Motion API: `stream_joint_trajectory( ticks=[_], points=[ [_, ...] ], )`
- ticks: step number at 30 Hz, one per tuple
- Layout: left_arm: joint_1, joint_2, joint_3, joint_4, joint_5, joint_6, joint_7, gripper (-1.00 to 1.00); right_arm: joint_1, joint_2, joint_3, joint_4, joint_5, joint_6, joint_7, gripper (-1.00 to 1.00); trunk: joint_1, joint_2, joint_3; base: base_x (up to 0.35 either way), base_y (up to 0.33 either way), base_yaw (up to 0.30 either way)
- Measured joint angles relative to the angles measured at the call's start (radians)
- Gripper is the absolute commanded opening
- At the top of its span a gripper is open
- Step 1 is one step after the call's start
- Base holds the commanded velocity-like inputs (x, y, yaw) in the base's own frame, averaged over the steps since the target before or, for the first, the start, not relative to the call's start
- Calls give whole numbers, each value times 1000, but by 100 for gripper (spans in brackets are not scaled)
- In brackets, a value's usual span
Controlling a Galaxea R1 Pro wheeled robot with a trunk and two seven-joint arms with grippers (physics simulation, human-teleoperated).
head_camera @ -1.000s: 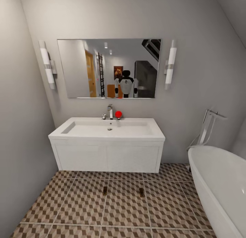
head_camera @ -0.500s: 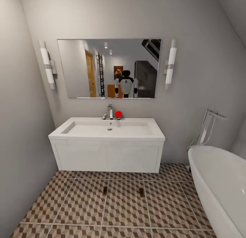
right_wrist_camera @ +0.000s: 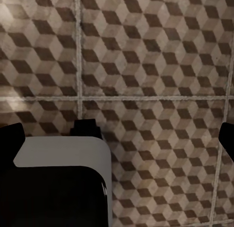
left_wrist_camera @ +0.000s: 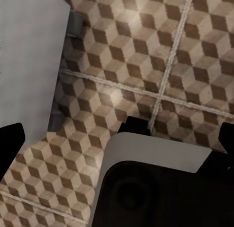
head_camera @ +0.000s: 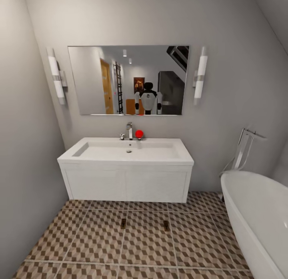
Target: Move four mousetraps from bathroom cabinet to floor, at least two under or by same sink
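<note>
Now, from the head view: the sink point(head_camera: 128, 151) sits square ahead on its white vanity point(head_camera: 126, 185), chrome tap point(head_camera: 129, 131) at the back with a red ball point(head_camera: 139, 134) just beside it. Two mousetraps lie flat on the bathroom floor point(head_camera: 96, 239) in front of the vanity, the left mousetrap point(head_camera: 123, 223) and the right mousetrap point(head_camera: 165, 225), apart from each other, each by a grout line. A white bathtub point(head_camera: 256, 215) curves in at the right, and the mirror point(head_camera: 128, 80) reflects the robot.

Over to the left wrist view: the left claw point(left_wrist_camera: 117, 136) hangs over cube-patterned tiles, its dark fingertips point(left_wrist_camera: 10, 139) spread wide with nothing between them, a pale cabinet alongside.

Right wrist view next: the right claw point(right_wrist_camera: 117, 132) likewise spread wide and empty above bare tiles point(right_wrist_camera: 146, 66) and grout lines.
</note>
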Motion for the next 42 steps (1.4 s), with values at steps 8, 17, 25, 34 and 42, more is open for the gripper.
stream_joint_trajectory(
  ticks=[8, 17, 25, 34, 42],
  points=[
    [0, 0, 0, 0, 2, 0, 0, 100, 0, 1, 0, 0, 0, -2, 0, 100, 0, 0, 0, 0, 0, 206],
    [0, -2, 0, 0, 4, 1, 0, 100, 0, 1, 0, 0, 0, -2, 0, 100, 0, 0, 0, 0, 0, 263],
    [0, -3, 0, 1, 6, 2, 0, 100, 0, 1, 0, 0, 0, -2, 0, 100, 0, 0, 0, 0, 0, 272],
    [13, -3, 0, 1, 6, 2, 0, 100, 0, 2, 1, 0, 1, -3, 0, 100, 0, 0, 0, 0, 0, 273],
    [19, -4, 0, 1, 6, 2, 0, 100, 0, 3, 1, 0, 2, -5, 0, 100, 0, 0, 0, 0, 0, 273]
  ],
)
